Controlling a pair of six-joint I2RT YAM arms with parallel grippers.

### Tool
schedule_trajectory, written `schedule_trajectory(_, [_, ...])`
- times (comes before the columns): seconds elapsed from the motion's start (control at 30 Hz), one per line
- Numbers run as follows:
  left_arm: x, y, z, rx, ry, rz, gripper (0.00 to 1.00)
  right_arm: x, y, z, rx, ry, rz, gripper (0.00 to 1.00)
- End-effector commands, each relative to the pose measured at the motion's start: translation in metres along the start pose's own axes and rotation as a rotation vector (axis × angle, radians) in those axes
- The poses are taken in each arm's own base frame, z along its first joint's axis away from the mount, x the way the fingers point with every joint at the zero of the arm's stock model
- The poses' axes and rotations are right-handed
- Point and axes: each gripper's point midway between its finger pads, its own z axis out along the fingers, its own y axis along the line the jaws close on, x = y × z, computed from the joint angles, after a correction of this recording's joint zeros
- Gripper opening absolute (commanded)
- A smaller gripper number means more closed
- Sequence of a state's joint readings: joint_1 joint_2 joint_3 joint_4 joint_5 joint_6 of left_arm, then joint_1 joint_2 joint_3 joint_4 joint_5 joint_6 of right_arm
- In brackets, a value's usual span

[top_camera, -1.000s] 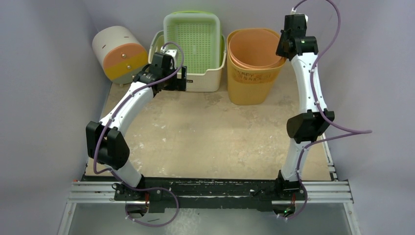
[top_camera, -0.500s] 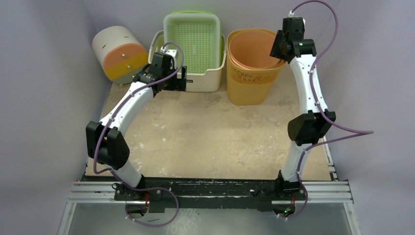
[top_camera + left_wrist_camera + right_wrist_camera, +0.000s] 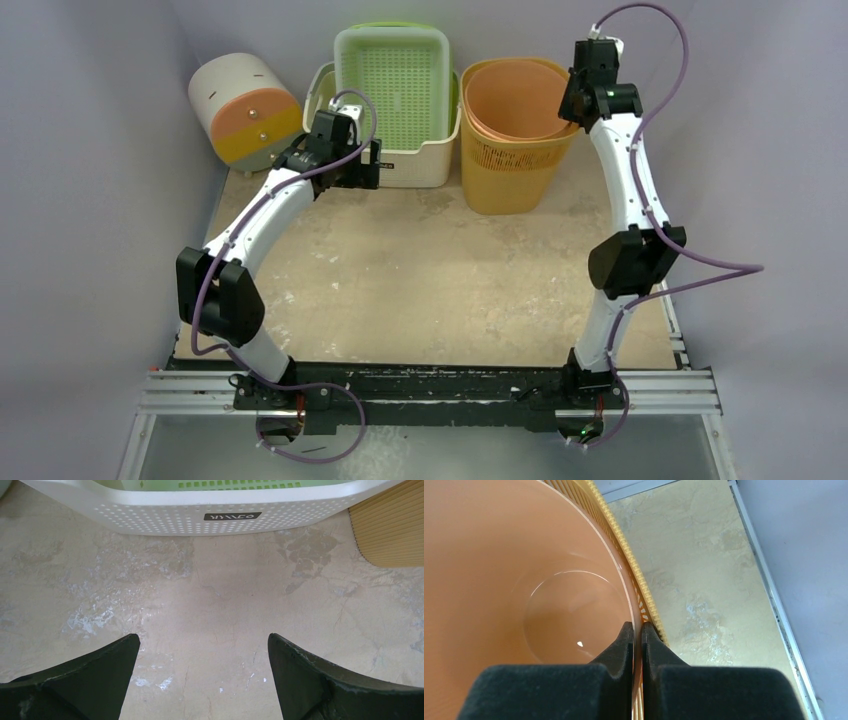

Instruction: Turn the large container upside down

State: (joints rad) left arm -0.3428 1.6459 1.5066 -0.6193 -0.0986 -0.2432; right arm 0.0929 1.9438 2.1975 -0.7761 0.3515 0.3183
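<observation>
Jaws of the right gripper (image 3: 574, 100) met the rim of the smooth orange plastic bin (image 3: 518, 100), nested in a yellow slatted basket (image 3: 500, 180) back right, a white perforated basket (image 3: 418, 170) beside it. Left wrist: the left gripper (image 3: 202, 647) gaped wide, empty. Right wrist: the jaws pinched nearly shut on the bin's thin wall. Grasp seemingly made; next, it needed lifting free of the outer basket, then tipping.
</observation>
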Motion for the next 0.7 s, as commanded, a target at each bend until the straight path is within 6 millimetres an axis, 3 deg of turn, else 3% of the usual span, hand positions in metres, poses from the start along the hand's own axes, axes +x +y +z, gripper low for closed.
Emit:
schedule_trajectory(0.0, [-0.025,0.001,-0.017,-0.004,-0.084,0.006,0.96,-0.038,0.028,-0.032,-0.145,-0.097,0.04,0.0])
schedule_trajectory(0.1, [-0.03,0.001,-0.018,-0.008,-0.094,0.006,0.96,-0.096,0.035,-0.074,-0.234,-0.263,0.105,0.0])
schedule_trajectory(0.23, [-0.035,0.005,-0.019,-0.033,-0.105,0.008,0.96,-0.145,0.038,-0.126,-0.336,-0.444,0.162,0.0])
schedule_trajectory(0.43, [-0.043,0.02,-0.026,-0.107,-0.13,0.038,0.96,-0.18,0.03,-0.192,-0.429,-0.656,0.19,0.0])
schedule_trajectory(0.67, [-0.081,0.046,-0.053,-0.199,-0.272,-0.048,0.96,-0.211,0.008,-0.296,-0.544,-0.932,0.218,0.0])
